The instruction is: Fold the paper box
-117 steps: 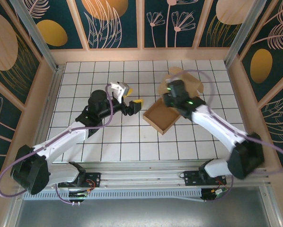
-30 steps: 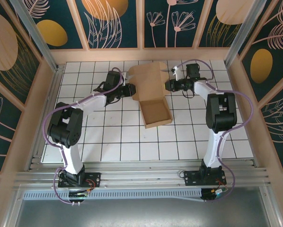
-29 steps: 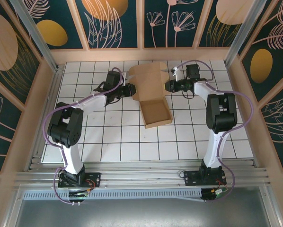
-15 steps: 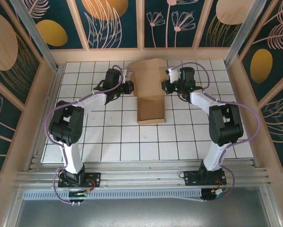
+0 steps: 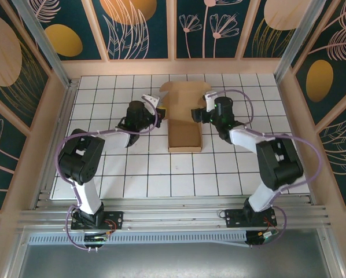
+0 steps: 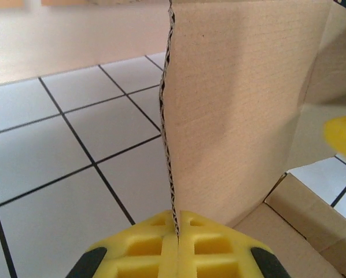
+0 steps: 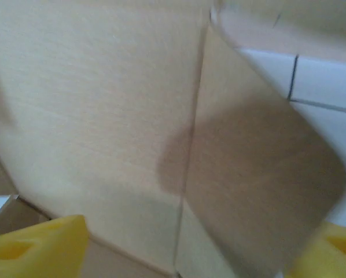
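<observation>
Paper box (image 5: 183, 138) sits at the far middle of the white tiled tabletop (image 5: 138, 174), between the two arms. Its shallow open tray lies flat, with the long side running left to right. The lid panel at the far end stands up from the tray, and side flaps stick out left and right.

Left gripper (image 5: 157, 111) is at the lid's left edge. In the left wrist view its yellow fingers (image 6: 144, 252) are clamped together on the thin corrugated edge of the upright panel (image 6: 242, 116), so it is closed and gripping the cardboard. Tiles show to the left and the tray wall at lower right.

Right gripper (image 5: 201, 113) is at the lid's right side. In the right wrist view, which is blurred, its yellow fingers (image 7: 37, 246) stand wide apart at the bottom corners. A creased flap (image 7: 103, 116) lies between them, so the jaws are open. I can't tell if either finger touches the flap.
</observation>
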### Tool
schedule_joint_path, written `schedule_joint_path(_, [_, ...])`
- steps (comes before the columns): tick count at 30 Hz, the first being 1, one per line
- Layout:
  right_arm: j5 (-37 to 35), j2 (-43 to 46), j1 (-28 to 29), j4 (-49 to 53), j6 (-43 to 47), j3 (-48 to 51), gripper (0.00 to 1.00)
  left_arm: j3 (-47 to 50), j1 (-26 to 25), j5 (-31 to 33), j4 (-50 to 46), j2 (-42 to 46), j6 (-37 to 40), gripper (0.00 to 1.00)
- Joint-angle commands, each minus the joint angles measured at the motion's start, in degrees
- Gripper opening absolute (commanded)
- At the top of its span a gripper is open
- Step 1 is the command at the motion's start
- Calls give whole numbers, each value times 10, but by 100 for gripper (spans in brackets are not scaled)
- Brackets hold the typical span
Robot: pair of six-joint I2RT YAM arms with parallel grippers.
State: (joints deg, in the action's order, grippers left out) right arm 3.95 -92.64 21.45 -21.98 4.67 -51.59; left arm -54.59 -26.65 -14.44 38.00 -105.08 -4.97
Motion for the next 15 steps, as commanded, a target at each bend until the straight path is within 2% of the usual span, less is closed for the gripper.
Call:
schedule_joint_path(1, [-64, 107, 1, -43, 40, 29, 99, 13, -10, 20, 84, 11, 68, 0])
schedule_joint_path(3, [-81, 144, -3, -37, 84, 29, 99, 12, -13, 23, 85, 5, 89, 0])
schedule_joint_path(5, [-51, 159, -11, 3, 152, -3, 98, 14, -15, 21, 91, 0, 109, 0])
schedule_joint_path(8, [85, 160, -10, 82, 349, -46, 93, 26, -16, 13, 112, 1, 133, 0])
schedule_joint_path(10, [151, 139, -8, 167, 477, -99, 87, 35, -16, 7, 126, 5, 146, 0])
schedule_joint_path(15, [202, 22, -11, 389, 572, -303, 84, 44, -16, 1, 141, 6, 174, 0])
